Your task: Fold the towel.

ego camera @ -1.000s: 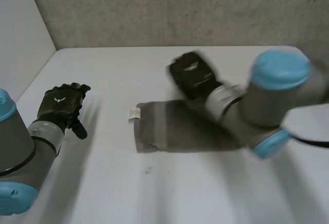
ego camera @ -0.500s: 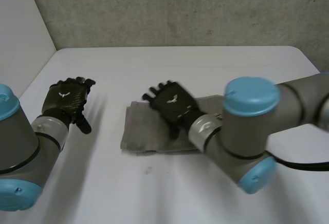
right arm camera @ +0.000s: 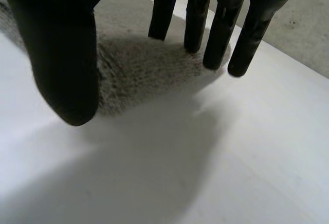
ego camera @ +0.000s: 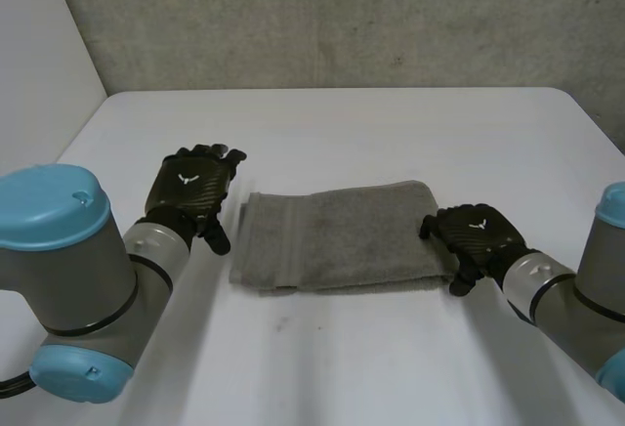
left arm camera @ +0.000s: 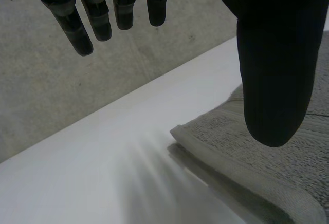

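While the grey towel [ego camera: 337, 235] lies folded in a long strip near the middle of the table [ego camera: 322, 123], the left hand [ego camera: 192, 187] sits just beside one short end, fingers straight, holding nothing. The right hand [ego camera: 479, 235] is at the other end, fingers straight, thumb apart.

A grey terry towel [ego camera: 342, 235] lies flat near the middle of the white table [ego camera: 322, 123], folded into a long, narrow band that runs from side to side in the head view. Its two long edges are roughly parallel. At its left end the stacked layers show, with a flat woven border strip running across the end, and the near left corner is slightly uneven. The left wrist view shows that end's thick hemmed edge [left arm camera: 267, 178] resting on the table. The right wrist view shows the soft, fluffy, rounded right end [right arm camera: 139, 70]
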Controlling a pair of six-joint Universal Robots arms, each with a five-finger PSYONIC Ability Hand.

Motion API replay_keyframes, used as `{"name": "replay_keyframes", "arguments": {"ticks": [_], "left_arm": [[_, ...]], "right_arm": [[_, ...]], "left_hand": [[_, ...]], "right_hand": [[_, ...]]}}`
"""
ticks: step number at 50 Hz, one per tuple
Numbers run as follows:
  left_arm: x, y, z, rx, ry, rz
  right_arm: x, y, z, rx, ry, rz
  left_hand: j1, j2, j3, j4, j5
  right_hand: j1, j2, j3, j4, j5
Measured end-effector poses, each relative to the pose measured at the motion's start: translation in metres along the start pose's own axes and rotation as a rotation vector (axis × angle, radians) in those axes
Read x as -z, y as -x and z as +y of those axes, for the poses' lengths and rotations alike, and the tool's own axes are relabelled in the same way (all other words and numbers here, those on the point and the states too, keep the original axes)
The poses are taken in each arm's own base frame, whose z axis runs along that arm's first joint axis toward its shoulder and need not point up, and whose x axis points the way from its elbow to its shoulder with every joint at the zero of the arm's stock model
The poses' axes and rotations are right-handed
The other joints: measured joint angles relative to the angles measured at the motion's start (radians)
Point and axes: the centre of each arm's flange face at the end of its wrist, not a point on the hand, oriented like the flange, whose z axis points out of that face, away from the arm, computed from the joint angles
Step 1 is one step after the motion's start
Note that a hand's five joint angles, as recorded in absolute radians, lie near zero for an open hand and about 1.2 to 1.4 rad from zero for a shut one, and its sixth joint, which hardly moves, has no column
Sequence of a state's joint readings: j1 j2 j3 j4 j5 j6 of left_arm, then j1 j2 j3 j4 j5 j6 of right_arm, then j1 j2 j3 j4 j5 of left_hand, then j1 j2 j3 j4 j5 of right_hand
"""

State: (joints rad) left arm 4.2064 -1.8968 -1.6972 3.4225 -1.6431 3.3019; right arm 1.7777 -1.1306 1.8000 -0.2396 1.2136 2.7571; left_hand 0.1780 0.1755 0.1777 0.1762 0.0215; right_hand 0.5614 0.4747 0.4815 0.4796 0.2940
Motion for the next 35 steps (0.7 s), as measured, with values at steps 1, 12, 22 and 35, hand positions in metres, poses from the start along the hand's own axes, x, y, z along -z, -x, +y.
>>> {"name": "replay_keyframes", "arguments": {"ticks": [1, 12, 22, 35], "left_arm": [[0.0, -0.0005, 0.0003, 0.0, 0.001, 0.001], [0.0027, -0.0037, 0.0026, -0.002, 0.008, 0.01], [0.0037, -0.0037, 0.0054, -0.002, 0.018, 0.011], [0.0042, -0.0032, 0.0074, -0.003, 0.025, 0.009]], "right_arm": [[-0.0007, -0.0007, 0.0017, -0.002, -0.001, -0.001], [-0.0098, 0.0018, 0.0102, -0.055, -0.028, -0.03], [-0.008, 0.0008, 0.0046, -0.19, -0.035, -0.028], [-0.0101, -0.0035, 0.0057, -0.277, -0.038, -0.016]], "left_hand": [[0.0, 0.0, 0.0, 0.0, 0.0], [-0.001, 0.0, 0.0, 0.0, 0.0], [-0.001, 0.0, 0.0, 0.0, 0.0], [-0.001, 0.0, -0.002, -0.001, 0.0]], "right_hand": [[0.0, 0.0, 0.0, 0.0, 0.0], [0.343, 0.323, 0.321, 0.323, 0.308], [0.174, 0.217, 0.179, 0.18, 0.203], [0.757, 0.669, 0.689, 0.692, 0.656]]}}
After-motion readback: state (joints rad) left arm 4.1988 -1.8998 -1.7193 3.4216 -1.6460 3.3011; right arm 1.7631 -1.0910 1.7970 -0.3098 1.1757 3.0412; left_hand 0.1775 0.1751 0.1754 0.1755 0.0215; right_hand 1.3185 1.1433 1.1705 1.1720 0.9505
